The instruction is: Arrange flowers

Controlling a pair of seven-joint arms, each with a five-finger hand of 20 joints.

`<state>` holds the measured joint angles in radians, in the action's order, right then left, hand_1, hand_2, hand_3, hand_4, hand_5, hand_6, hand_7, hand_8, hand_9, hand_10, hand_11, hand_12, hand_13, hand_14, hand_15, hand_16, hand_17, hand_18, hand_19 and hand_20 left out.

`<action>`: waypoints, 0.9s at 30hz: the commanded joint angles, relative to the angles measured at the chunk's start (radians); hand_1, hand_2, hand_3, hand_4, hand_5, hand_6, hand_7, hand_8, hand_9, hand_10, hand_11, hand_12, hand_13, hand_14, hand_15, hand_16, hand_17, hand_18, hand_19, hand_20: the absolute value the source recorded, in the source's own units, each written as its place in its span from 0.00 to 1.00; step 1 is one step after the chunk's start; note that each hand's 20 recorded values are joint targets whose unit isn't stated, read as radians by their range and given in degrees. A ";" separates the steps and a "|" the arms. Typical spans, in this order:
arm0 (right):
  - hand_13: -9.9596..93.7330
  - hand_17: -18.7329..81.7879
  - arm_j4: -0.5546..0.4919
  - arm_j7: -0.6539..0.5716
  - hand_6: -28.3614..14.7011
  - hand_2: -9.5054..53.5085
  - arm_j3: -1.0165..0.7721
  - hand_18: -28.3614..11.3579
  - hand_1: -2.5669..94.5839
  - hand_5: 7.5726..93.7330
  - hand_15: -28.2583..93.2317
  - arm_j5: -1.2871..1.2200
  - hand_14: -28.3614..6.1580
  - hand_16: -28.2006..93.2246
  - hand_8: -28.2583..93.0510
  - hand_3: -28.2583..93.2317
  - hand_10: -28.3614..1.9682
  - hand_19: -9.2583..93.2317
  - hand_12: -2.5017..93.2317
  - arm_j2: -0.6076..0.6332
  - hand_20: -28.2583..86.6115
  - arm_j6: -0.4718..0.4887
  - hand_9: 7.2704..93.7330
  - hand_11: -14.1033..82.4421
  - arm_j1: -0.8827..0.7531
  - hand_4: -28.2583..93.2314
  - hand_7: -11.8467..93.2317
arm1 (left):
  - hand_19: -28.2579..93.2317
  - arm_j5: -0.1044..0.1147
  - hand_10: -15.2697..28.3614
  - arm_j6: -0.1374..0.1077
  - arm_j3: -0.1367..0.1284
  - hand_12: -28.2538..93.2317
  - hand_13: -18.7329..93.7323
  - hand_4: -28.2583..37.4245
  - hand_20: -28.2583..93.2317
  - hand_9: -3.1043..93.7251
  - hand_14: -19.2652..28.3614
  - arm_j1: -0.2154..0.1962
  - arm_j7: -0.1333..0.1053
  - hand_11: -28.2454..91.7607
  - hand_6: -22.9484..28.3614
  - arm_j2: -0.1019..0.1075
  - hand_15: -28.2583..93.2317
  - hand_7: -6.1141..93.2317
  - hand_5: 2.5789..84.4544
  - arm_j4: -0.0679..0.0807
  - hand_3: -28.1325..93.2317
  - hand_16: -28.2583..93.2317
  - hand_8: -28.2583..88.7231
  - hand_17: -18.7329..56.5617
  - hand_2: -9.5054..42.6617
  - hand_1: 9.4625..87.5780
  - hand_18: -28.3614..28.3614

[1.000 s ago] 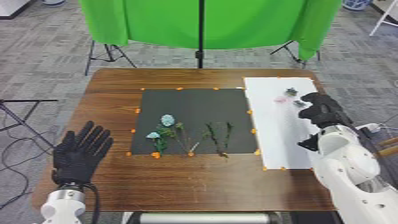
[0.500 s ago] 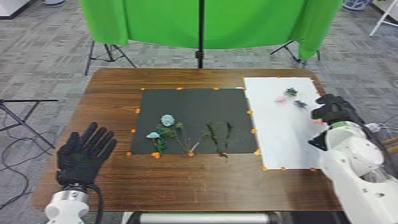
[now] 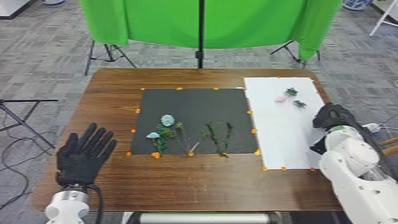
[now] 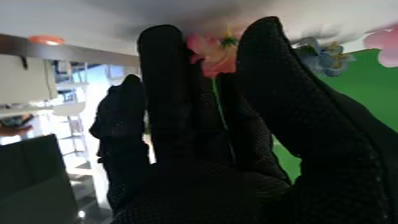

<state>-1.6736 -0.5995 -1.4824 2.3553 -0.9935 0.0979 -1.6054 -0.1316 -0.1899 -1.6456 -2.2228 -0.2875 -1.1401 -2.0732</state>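
1. While our right hand (image 4: 191, 185) keeps near-straight fingers, we cannot tell whether it grips the coral flower (image 4: 208, 51) between thumb and fingertips.
2. Closing off-centre, we could knock that flower across the white sheet (image 3: 280, 135).
3. Sweeping the thumb wide, we might nudge the blue flower (image 4: 327, 56) nearby.

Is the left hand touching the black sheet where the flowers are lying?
Apart. In the head view, a strip of brown tabletop shows between the left hand and the black sheet.
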 commanded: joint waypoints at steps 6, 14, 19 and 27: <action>0.72 0.51 -0.011 0.042 0.65 0.00 0.032 0.15 0.68 0.74 0.74 0.039 0.56 0.53 0.17 0.73 0.56 0.96 0.47 0.010 0.66 -0.123 0.79 0.39 -0.045 0.00 0.50 | 0.58 0.030 0.74 -0.009 0.011 0.31 0.41 0.00 0.35 0.41 0.78 -0.017 -0.012 0.40 0.68 -0.004 0.54 0.14 0.50 -0.004 0.88 0.16 0.17 0.14 0.44 0.22 0.79; 0.70 0.50 -0.168 0.112 0.64 0.00 0.108 0.14 0.64 0.73 0.74 0.028 0.55 0.53 0.17 0.77 0.55 0.96 0.46 0.044 0.66 -0.132 0.78 0.37 -0.017 0.00 0.48 | 0.57 0.027 0.74 -0.008 0.007 0.30 0.41 0.00 0.35 0.41 0.78 -0.024 -0.009 0.40 0.68 -0.004 0.54 0.14 0.49 -0.005 0.88 0.16 0.17 0.14 0.44 0.22 0.79; 0.69 0.49 -0.229 0.207 0.64 0.00 0.219 0.15 0.64 0.71 0.74 0.025 0.55 0.52 0.17 0.77 0.55 0.95 0.45 0.025 0.66 -0.098 0.76 0.36 0.051 0.00 0.46 | 0.57 0.031 0.74 -0.023 0.006 0.30 0.41 0.00 0.35 0.41 0.78 -0.019 -0.003 0.40 0.68 -0.003 0.54 0.14 0.50 -0.006 0.88 0.16 0.17 0.14 0.44 0.23 0.79; 0.68 0.49 -0.177 0.372 0.64 0.00 0.454 0.16 0.62 0.71 0.74 0.086 0.55 0.52 0.18 0.80 0.55 0.95 0.41 -0.095 0.66 -0.038 0.74 0.39 0.212 0.00 0.44 | 0.58 0.026 0.74 -0.026 0.013 0.30 0.41 0.00 0.35 0.41 0.78 -0.005 0.009 0.40 0.68 0.004 0.54 0.14 0.50 0.003 0.87 0.16 0.17 0.14 0.44 0.22 0.79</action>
<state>-1.8837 -0.3263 -1.1832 2.3855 -0.9644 0.0095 -1.5147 -0.0997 -0.2055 -1.6422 -2.2237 -0.2935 -1.1391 -2.0773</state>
